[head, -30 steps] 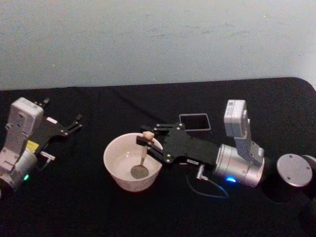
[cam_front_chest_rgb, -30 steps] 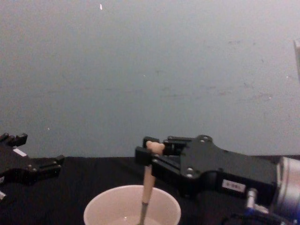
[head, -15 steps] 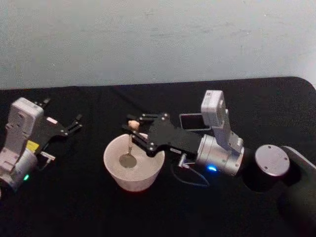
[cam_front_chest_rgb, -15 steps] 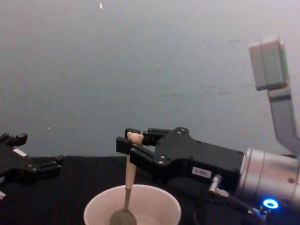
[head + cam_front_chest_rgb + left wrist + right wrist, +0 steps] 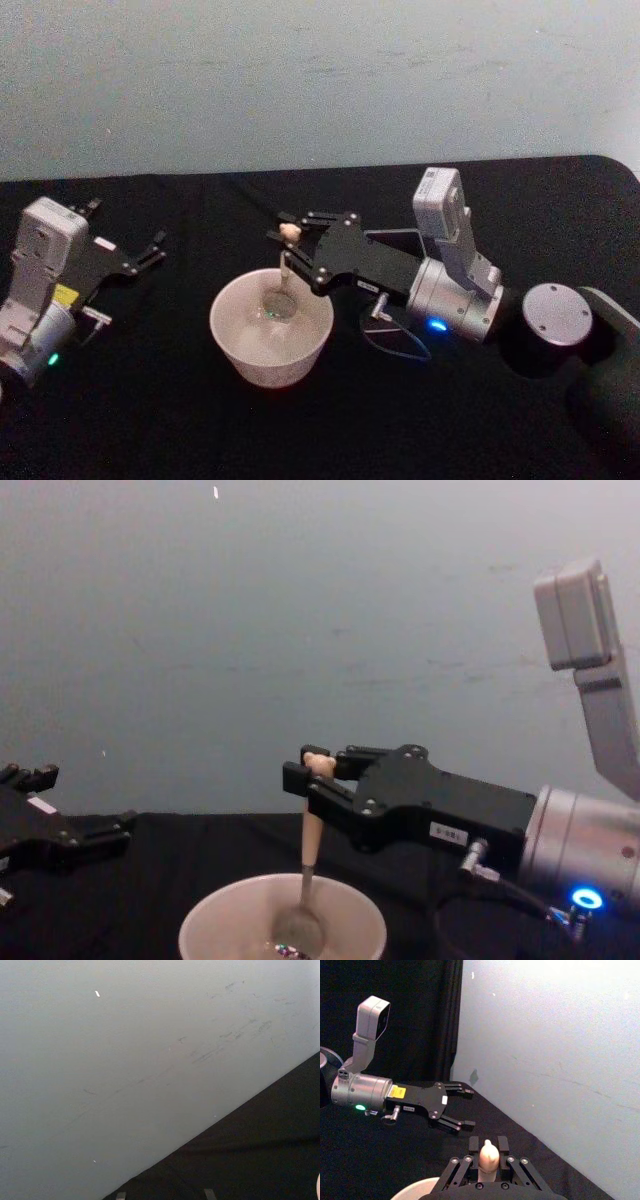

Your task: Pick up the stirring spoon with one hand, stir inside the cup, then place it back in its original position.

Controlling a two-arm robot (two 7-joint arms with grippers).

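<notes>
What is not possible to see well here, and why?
The holder: head view, mostly behind the right claw.
The cup: chest view, base cut by the bottom edge.
The spoon: right wrist view, bowl under that claw.
The parked left claw: left wrist view, nearly all off-frame.

Black end effector [image 5: 287,240], silver wrist [image 5: 452,298]

The table [image 5: 150,420] has a black cover over the whole top. The cup [image 5: 270,352] stands directly on it, approx. in the middle, near the front. The dark holder [image 5: 395,238] stands behind the cup, to the right, and is mostly hidden.
</notes>
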